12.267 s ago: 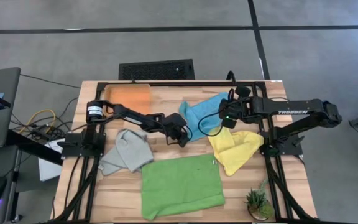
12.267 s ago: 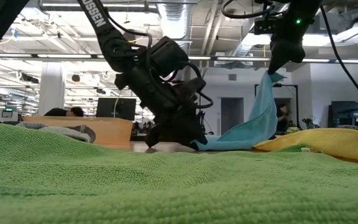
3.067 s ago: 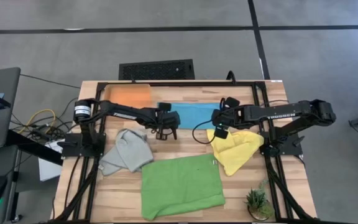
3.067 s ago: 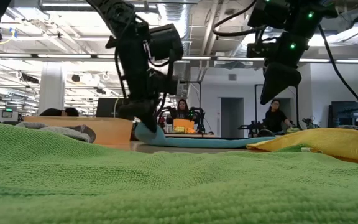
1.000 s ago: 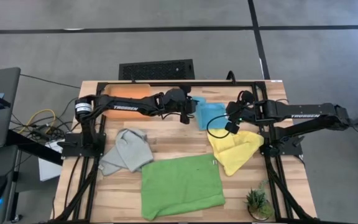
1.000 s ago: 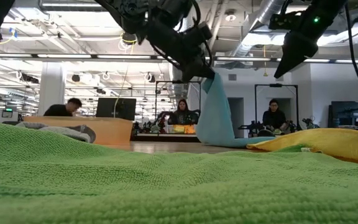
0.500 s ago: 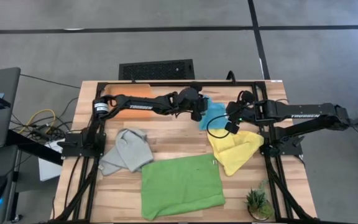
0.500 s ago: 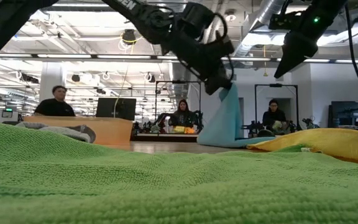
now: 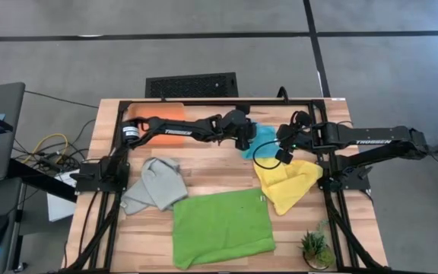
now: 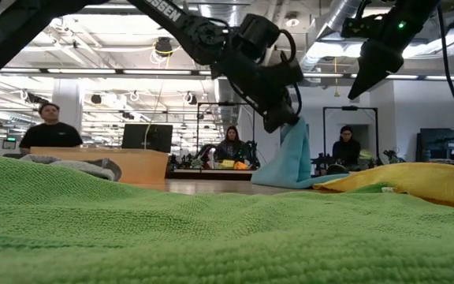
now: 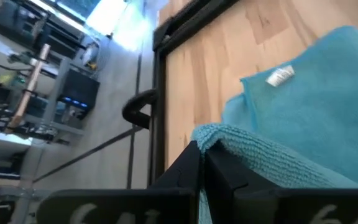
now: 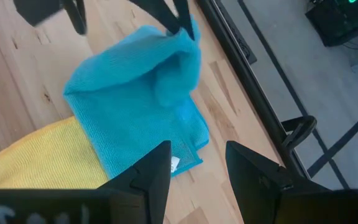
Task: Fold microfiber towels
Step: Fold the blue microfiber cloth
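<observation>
Orange bin [image 9: 158, 114]: standing at the far left of the desk [image 9: 204, 160], well behind your left arm and out of this move.
Left gripper [image 9: 243, 142]: your fingers are pinched tight on one edge of the turquoise towel [image 9: 263, 139], holding that edge up off the wood.
Turquoise towel: hangs from your left fingers and slopes down away from them toward the right arm, its lower part lying on the desk and touching the yellow towel [image 9: 287, 181]; a small white label [image 12: 175, 163] shows near one corner, its writing too small to read.
Fold axis: by my reading the crease runs across the carry, so your lifted edge must travel on toward the right before it drops.
Nearer arm: the left, already holding; the right only stands by.
Right gripper [image 9: 283, 136]: your fingers are spread and empty, raised just beyond the towel's far side.
Writing: "TROSSEN" on both forearms.
</observation>
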You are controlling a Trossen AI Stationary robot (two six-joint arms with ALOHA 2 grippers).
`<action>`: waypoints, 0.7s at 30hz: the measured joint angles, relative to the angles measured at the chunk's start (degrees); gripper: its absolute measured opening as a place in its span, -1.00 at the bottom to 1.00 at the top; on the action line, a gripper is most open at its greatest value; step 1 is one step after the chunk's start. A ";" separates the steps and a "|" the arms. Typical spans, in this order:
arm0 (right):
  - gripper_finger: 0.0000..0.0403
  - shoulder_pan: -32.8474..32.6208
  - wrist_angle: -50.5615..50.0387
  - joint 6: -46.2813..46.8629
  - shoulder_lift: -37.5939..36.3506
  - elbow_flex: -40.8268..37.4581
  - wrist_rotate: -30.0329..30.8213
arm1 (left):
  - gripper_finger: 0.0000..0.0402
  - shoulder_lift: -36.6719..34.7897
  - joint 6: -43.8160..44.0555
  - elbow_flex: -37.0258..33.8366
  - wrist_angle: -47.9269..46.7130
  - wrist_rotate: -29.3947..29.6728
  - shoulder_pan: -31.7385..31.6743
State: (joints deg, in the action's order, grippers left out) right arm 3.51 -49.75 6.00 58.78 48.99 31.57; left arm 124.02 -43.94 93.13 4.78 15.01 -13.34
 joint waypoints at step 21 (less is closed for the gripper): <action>-0.12 0.00 -0.92 0.02 0.02 0.00 -0.02 | -1.00 2.40 1.51 0.15 3.77 -0.77 0.11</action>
State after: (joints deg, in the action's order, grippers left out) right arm 3.51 -50.67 6.02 58.81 48.99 31.55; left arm 126.42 -42.43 93.28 8.56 14.24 -13.23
